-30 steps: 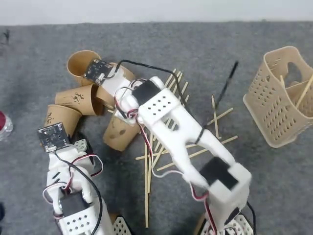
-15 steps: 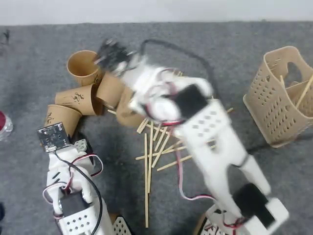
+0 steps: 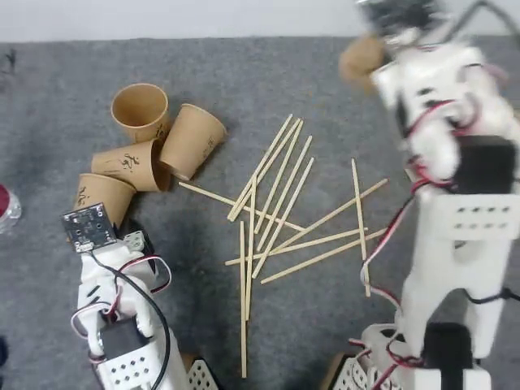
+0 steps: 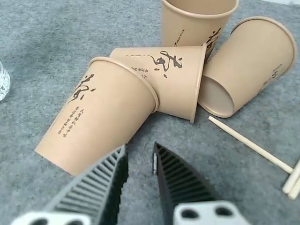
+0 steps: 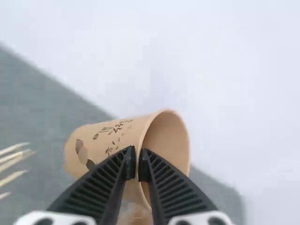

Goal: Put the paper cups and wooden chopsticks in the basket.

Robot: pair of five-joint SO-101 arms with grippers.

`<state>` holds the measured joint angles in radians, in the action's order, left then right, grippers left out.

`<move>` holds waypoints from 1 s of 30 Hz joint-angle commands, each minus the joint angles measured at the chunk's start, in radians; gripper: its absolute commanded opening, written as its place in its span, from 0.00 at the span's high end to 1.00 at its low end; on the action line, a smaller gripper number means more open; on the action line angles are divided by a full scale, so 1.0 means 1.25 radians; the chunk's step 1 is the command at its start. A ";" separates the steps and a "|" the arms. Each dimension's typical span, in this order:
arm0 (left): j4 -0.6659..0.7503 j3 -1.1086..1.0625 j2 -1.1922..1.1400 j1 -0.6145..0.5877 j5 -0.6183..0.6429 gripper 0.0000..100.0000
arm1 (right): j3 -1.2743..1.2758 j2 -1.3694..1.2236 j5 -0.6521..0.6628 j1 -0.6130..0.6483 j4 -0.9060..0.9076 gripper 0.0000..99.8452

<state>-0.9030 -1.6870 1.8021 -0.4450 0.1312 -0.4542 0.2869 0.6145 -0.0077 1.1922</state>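
Observation:
My right gripper point(image 3: 375, 69) is raised at the far right of the table and is shut on the rim of a brown paper cup point(image 3: 360, 58), one finger inside the mouth. In the right wrist view that cup point(image 5: 112, 140) hangs sideways from the gripper point(image 5: 136, 155). Several more paper cups point(image 3: 140, 111) sit in a cluster at the left, one upright and the others on their sides. Wooden chopsticks point(image 3: 276, 207) lie scattered over the middle. My left gripper point(image 4: 139, 157) rests low just short of the nearest lying cup point(image 4: 101, 124), fingers nearly together and holding nothing.
A clear bottle point(image 3: 5, 207) stands at the left edge, close to the cup cluster. The grey carpet point(image 3: 268, 89) ends at a white wall at the back. My raised right arm point(image 3: 459, 219) covers the table's right side.
My right arm lifted a cup out of the left cluster and swung it across to the far right, high above the table. The left arm stayed still.

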 commanded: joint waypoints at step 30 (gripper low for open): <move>0.018 0.004 0.011 0.005 0.005 0.91 | 0.179 0.024 0.217 -0.293 -0.129 0.99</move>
<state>-0.9030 -1.6870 1.8021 -0.4450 0.1312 -0.2378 0.3038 0.8615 -0.3544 1.0664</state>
